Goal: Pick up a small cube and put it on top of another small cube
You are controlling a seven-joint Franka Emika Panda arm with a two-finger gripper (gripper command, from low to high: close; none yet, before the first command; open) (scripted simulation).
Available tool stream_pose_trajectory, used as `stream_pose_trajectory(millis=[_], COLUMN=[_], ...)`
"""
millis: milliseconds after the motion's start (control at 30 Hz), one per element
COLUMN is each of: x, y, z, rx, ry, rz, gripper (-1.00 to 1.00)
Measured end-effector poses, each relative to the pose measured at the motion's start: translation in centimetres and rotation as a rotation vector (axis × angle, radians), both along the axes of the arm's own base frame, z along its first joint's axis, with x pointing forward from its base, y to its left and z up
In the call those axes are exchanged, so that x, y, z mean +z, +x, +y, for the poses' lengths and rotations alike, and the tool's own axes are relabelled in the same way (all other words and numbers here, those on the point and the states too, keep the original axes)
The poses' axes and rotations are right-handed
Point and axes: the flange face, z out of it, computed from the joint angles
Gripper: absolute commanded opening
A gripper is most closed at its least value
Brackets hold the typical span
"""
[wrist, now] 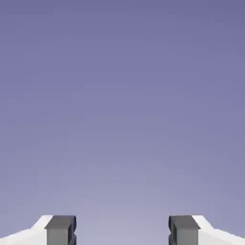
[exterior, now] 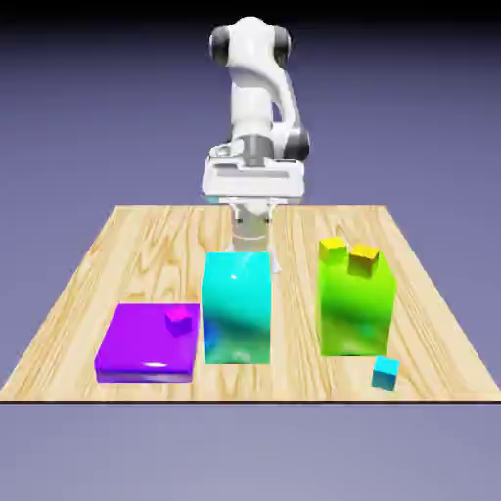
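Gripper (wrist: pixel 122 230) is wide: fingertips well apart in the hand view, blue-violet backdrop (wrist: pixel 122 119) filling the gap. Arm (exterior: pixel 251 98) is at the far side of the table (exterior: pixel 284 384), folded up, hand over the far edge in the exterior view. Small cyan cube (exterior: pixel 386 374) (the tiny one, don't mix it up with the tall block) sits on the wood near the close edge, toward the exterior view's right, just in front of the green block (exterior: pixel 354 315) and a bit right of it. Green block has an orange cube (exterior: pixel 363 260) at its top and a yellow cube (exterior: pixel 333 250) beside that, to the left; can't tell if the yellow one rests on the block or lies behind it. Tall cyan block (exterior: pixel 237 311) stands upright near table middle. Flat purple block (exterior: pixel 147 344) lies just left of it, with a tiny magenta cube (exterior: pixel 178 319) on top, toward its right side. Front faces of the cyan and green blocks are glossy, with darker patches.
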Motion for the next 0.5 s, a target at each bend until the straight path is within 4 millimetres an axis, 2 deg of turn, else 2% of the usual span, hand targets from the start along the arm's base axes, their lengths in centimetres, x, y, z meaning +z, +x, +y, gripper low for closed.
stream_pose_trajectory(millis=[267, 500], x=[-3.7, -8.6], y=[6.9, 10.7], z=[7.9, 16.0], rx=[0.237, 0.444], ry=[-0.170, -0.324], rz=[0.282, 0.509], gripper=[0.00, 0.00])
